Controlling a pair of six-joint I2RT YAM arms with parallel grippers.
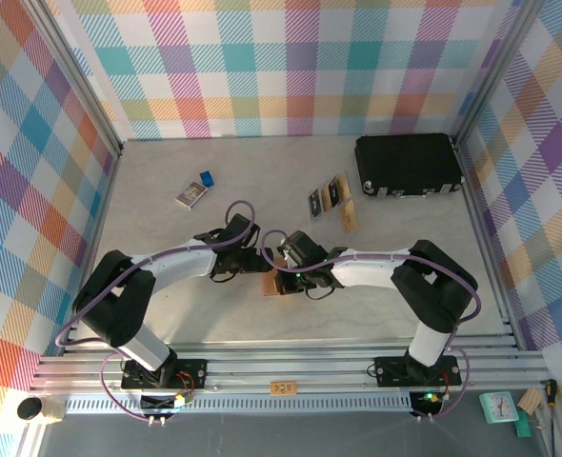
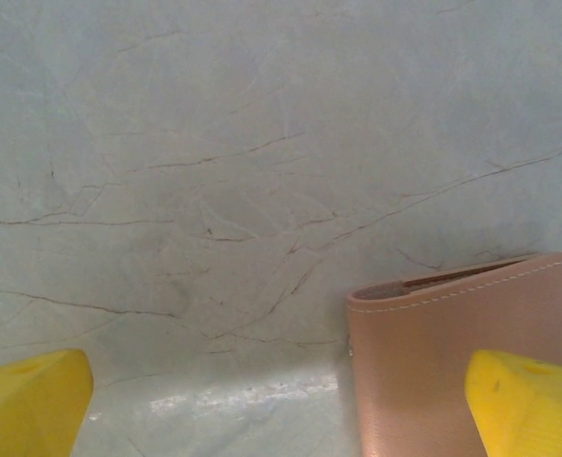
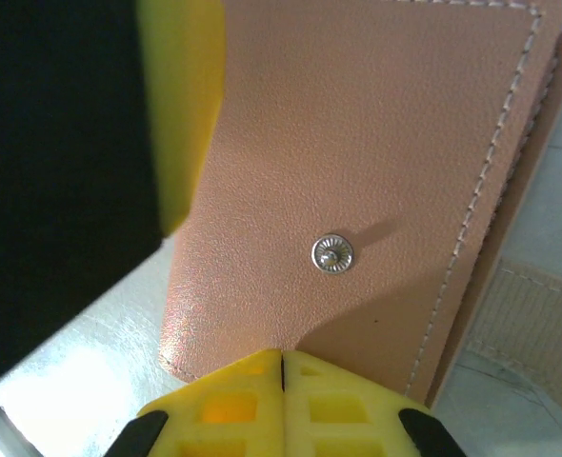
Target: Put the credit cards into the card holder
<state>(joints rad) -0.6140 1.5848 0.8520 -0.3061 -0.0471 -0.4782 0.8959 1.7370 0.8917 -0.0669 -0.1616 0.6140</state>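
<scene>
Right gripper (image 3: 281, 402): fingers clenched, yellow pads meeting along a thin seam with nothing seen between them. The tips sit at the near edge of the card holder (image 3: 357, 143), a tan leather-like wallet lying flat and face up. Whether they press on it cannot be told. A metal snap stud (image 3: 331, 254) lies just beyond the tips, and white stitching runs along the holder's edge to their right.

Left gripper (image 2: 281, 409): released, with its yellow fingers (image 2: 33, 405) spread wide. Bare table (image 2: 214, 143) and part of the card holder lie between them. The holder's folded corner lies just beside and partly behind the right-hand finger.

Surface: pale grey marble-pattern top with fine dark veins and a glossy sheen close to the fingers.

Beyond both grippers, well apart from the holder, the credit cards (image 1: 333, 198) lie loose on the table in a small cluster, some dark and some tan. Farther off to the right of them is a black case (image 1: 410, 164) against the back corner. To the far left are a small printed box (image 1: 191, 194) and a blue object (image 1: 206, 178).

Room: walls (image 1: 291, 67) in pastel check cloth on three sides, with an aluminium rail frame (image 1: 281, 357) at the arm bases.
</scene>
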